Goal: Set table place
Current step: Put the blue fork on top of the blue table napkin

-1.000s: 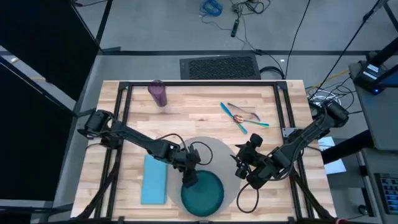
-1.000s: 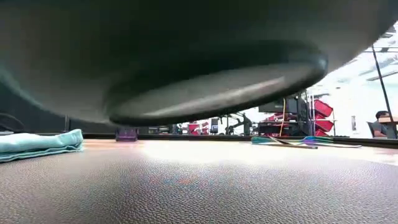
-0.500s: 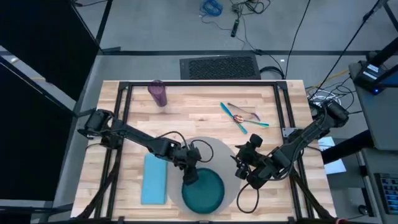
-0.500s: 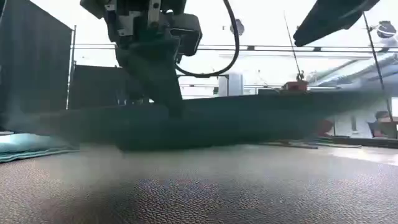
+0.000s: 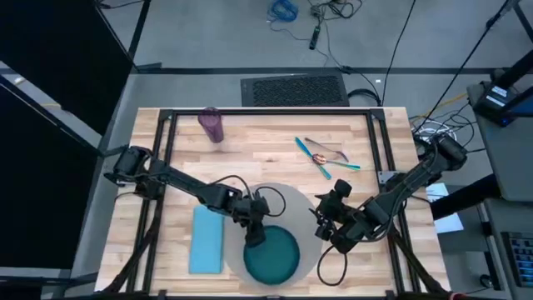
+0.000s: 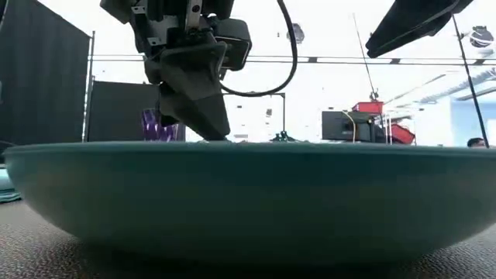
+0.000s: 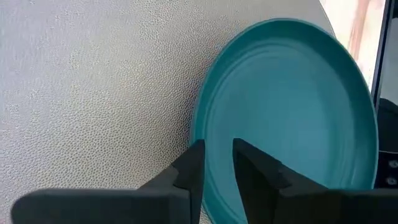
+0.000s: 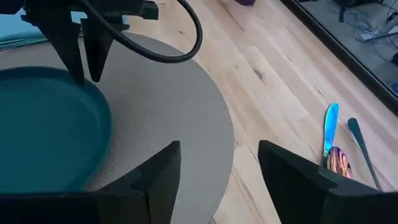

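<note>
The teal plate [image 5: 275, 257] lies on the round grey mat [image 5: 291, 208] near the table's front edge; the low view shows its underside resting on the mat [image 6: 46, 260]. My left gripper [image 5: 253, 240] is partly open at the plate's left far rim. My right gripper [image 5: 323, 227] hovers open over the mat's right edge, holding nothing. A light-blue napkin [image 5: 206, 240] lies flat left of the mat. The purple cup [image 5: 211, 125] stands at the far left. The teal-handled cutlery [image 5: 325, 157] lies at the far right. My left gripper stands open at the plate's rim [image 7: 214, 163] on its left far side, one finger inside the plate and one outside. The fingers [image 6: 203, 116] come from above, pointing down. The plate sits level with its base on the mat.
A black metal frame [image 5: 250, 112] borders the wooden table [image 5: 266, 158]. Bare planks lie between the mat and the cutlery. Cables loop off both wrists above the mat. A person sits far off in the room behind [image 6: 474, 142].
The plate, held tilted and clear of the mat a second ago with its underside toward the low camera, has come down level onto the mat. My left gripper has gone down with it and has opened a little at the rim.
</note>
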You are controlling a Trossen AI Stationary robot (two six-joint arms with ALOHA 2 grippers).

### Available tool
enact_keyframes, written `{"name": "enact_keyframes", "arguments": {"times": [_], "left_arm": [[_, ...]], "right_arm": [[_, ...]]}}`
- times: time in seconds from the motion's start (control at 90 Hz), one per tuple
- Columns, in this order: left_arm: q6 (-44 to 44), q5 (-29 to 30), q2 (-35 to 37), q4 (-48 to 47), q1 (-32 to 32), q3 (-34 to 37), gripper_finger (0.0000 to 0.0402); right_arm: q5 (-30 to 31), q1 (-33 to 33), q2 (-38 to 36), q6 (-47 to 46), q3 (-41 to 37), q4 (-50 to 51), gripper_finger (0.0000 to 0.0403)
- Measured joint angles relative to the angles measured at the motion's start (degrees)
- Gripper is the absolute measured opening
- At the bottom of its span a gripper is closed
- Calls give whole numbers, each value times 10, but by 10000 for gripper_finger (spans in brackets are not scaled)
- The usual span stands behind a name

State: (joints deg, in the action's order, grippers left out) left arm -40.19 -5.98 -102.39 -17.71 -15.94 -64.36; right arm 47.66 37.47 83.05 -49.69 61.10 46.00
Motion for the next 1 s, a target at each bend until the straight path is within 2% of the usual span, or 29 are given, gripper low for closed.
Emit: {"name": "enact_keyframes", "arguments": {"times": [0.2, 0.367, 0.467, 0.556, 0.756, 0.889, 0.944, 1.0], "left_arm": [[-7, -15, 3, -22, 22, 0, 67], [78, -9, 38, -28, 55, -3, 67], [131, 11, 71, -37, 83, -12, 67], [183, 50, 110, -81, 111, -33, 67], [225, 212, 224, -258, 139, -71, 67], [166, 287, 299, -343, 131, -63, 67], [127, 305, 320, -368, 124, -52, 67], [98, 310, 335, -373, 118, -37, 67]], "right_arm": [[26, 0, 0, 34, 0, -3, 201], [93, -8, 0, 90, 0, -5, 201], [93, -39, -4, 120, 0, -3, 201], [56, -81, -11, 152, 0, 1, 201], [-25, -202, -32, 269, 0, 7, 201], [-161, -296, -52, 332, 0, 16, 201], [-220, -339, -58, 353, 0, 24, 201], [-253, -378, -59, 364, 0, 34, 201]]}}
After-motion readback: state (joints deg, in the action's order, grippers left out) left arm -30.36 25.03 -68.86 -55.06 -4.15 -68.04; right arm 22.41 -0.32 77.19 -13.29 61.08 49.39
